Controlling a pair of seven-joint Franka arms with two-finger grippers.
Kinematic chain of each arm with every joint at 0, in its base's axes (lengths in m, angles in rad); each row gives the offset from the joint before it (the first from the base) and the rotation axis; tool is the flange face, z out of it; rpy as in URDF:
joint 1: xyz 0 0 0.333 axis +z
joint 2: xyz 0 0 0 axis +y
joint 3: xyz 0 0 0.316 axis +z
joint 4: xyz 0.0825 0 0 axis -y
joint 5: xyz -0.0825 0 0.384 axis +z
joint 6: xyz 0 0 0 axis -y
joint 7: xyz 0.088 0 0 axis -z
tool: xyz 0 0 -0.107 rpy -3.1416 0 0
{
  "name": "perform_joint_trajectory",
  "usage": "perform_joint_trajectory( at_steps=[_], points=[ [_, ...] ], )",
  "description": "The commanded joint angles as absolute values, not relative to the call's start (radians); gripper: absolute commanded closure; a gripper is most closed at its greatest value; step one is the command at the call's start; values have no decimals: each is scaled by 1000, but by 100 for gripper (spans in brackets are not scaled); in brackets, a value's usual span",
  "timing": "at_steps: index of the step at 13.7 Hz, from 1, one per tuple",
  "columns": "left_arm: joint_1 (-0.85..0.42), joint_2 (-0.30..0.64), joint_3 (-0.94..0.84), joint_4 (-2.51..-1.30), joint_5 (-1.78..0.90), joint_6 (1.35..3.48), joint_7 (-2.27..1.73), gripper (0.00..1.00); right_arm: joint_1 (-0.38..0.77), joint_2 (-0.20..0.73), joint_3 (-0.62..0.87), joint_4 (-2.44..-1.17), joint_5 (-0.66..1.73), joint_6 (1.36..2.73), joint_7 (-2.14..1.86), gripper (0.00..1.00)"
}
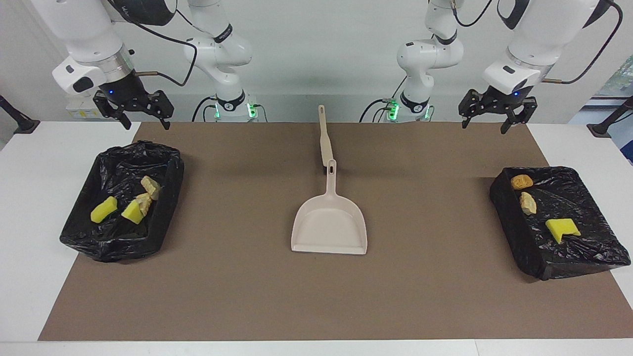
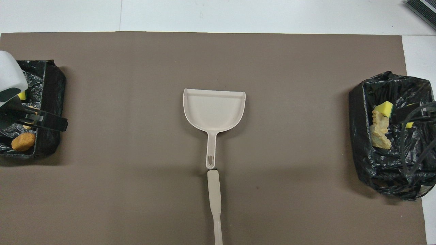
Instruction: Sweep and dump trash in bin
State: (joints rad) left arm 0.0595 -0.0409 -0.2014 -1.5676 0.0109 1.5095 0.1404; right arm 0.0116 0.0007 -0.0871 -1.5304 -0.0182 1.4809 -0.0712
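Trash lies in two black-bagged bins, seven scraps in all. The bin at the right arm's end (image 1: 123, 200) holds four: two yellow sponge chunks (image 1: 104, 209) (image 1: 132, 212) and two pale bread pieces (image 1: 151, 187) (image 1: 144, 201), one of which touches the second sponge chunk. The bin at the left arm's end (image 1: 559, 222) holds three: a golden-brown pastry piece (image 1: 521, 182) nearest the robots, a paler bread piece (image 1: 527, 202) just beside it, and one yellow sponge chunk (image 1: 562, 229) farther from the robots. Between the bins, in the middle of the brown mat (image 1: 420, 277) on the white surface (image 1: 29, 168), lies a beige dustpan (image 1: 330, 227), empty, its mouth turned away from the robots and its handle toward them. A beige brush handle (image 1: 324, 136) lies in line with it, nearer to the robots, its end just at the dustpan handle's tip. Nothing lies between the dustpan and either bin. The right pincer (image 1: 144, 116) hangs in the air over the mat's edge by its bin, fingers spread and holding nothing. The left pincer (image 1: 487, 117) hangs likewise by its own bin, fingers spread and empty. Both arms wait, wrists pointing down.
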Motion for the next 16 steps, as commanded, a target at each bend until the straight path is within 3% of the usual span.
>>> perform_joint_trajectory(
  at_steps=[1, 4, 9, 16],
  points=[
    [45, -11, -178, -1499, 14, 1462, 158, 0, 12, 11, -89, -1516, 3, 1488, -72, 0],
    [-66, -12, -42, -1493, 6, 1459, 158, 0, 12, 11, -89, -1516, 5, 1488, -72, 0],
    [-71, -58, -21, -1529, 6, 1453, 201, 0, 8, 9, -90, -1517, 5, 1476, -72, 0],
    [-72, -49, -25, -1525, 8, 1471, 128, 0, 6, 8, -90, -1522, 5, 1480, -72, 0]
  ],
)
